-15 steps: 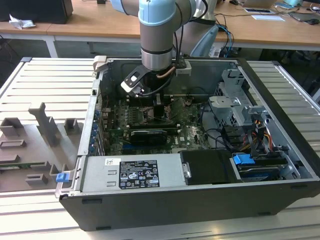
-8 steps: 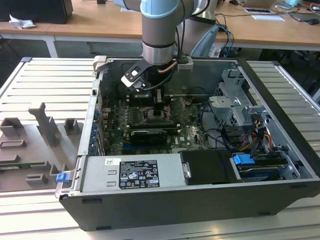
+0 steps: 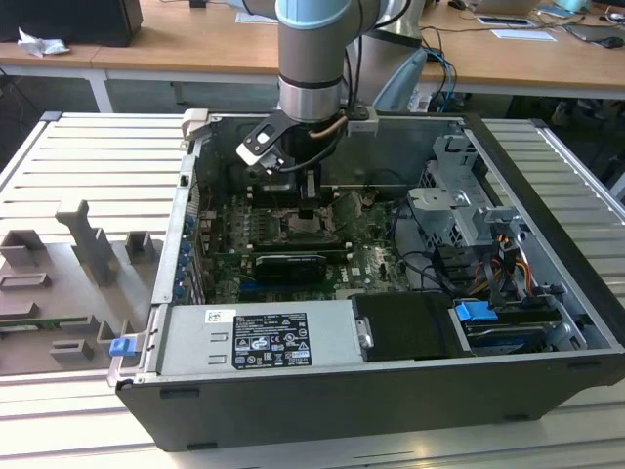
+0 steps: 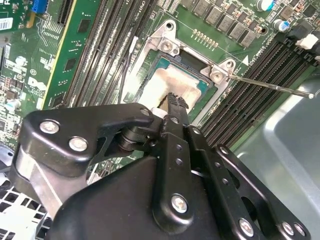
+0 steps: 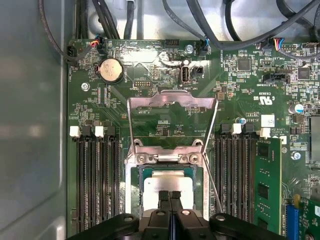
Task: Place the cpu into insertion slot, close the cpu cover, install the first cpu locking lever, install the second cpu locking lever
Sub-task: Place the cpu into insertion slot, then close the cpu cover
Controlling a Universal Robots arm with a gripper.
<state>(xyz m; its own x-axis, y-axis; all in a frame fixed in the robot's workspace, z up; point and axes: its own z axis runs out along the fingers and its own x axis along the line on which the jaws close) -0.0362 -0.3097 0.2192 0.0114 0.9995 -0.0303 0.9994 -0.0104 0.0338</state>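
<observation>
Slatted metal bench (image 3: 59,166) carries the open computer case (image 3: 391,391); my arm reaches down into it over the green board (image 5: 240,115). Hinged cpu cover (image 5: 172,98) is swung back beyond its hinge edge, with bare board showing through its window. Between that hinge and my claw (image 5: 170,196) lies the insertion slot (image 5: 132,192). Seated in it, pale face up and square to the rim: the cpu (image 5: 167,182). One thin locking lever (image 4: 270,86) slants away from the slot, unlatched. Fingertips are clenched together on nothing, just over the cpu's near edge; contact not judged. Judgement: cpu placed, cover not yet closed; cover lies straight ahead of my fingertips, across the slot
</observation>
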